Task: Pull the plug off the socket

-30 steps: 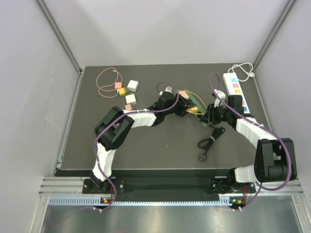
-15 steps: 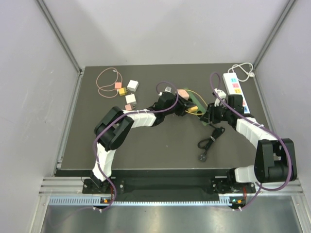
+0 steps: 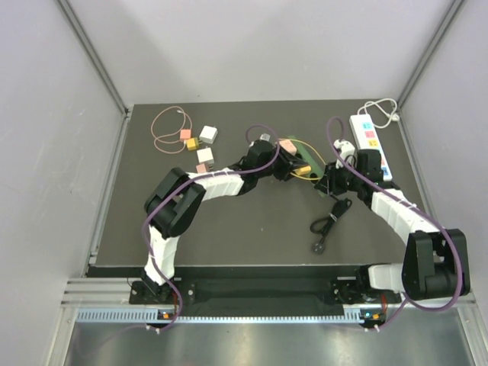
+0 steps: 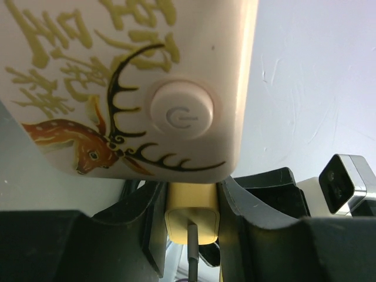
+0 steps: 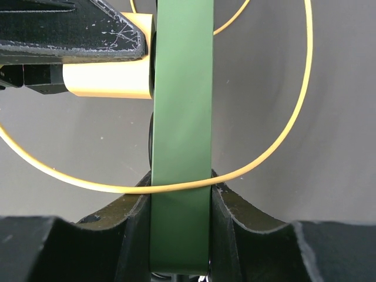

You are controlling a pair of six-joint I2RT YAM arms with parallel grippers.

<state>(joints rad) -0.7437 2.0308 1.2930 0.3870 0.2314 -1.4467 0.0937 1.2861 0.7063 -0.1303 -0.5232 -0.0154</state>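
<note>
**Plug** (image 4: 190, 218): yellow, boxy, matt plastic with rounded corners and a dark cord leaving its back. It is seated in the long face of the socket. The left gripper (image 3: 293, 165) is clamped across it, with a black finger pressed to each side.

**Socket** (image 5: 182, 106): flat slab, right of centre on the table and between the two grippers. The right gripper (image 5: 181, 211) pinches its thin smooth green edge.

**Wire** (image 5: 282, 141): thin, glossy and yellow. It loops across the green edge.

**Table** (image 3: 252, 221): dark grey matt top with an aluminium rail along the near side.

**Room**: plain pale grey walls (image 3: 252, 46) on the left, far and right sides.

**Power strip** (image 3: 371, 141): long white bar with coloured squares, at the far right.

**Black cable** (image 3: 329, 223): loosely coiled, lying near the right arm.

**Pink cord** (image 3: 166, 124): thin loops at the far left.

**Cubes** (image 3: 203, 146): small white, yellow and pink blocks, just right of the pink cord.

**By view**
- **Left wrist**: only this view shows the cream face of a separate block beside the plug, which carries gold characters, a painted deer (image 4: 88, 147) with dark antlers and a round raised power button (image 4: 179, 116).
- **Right wrist**: shows the socket only edge-on, with the plug jutting left from it under the other arm's scuffed black finger.
- **Top**: gives the layout, but the plug there is a small yellow speck.
</note>
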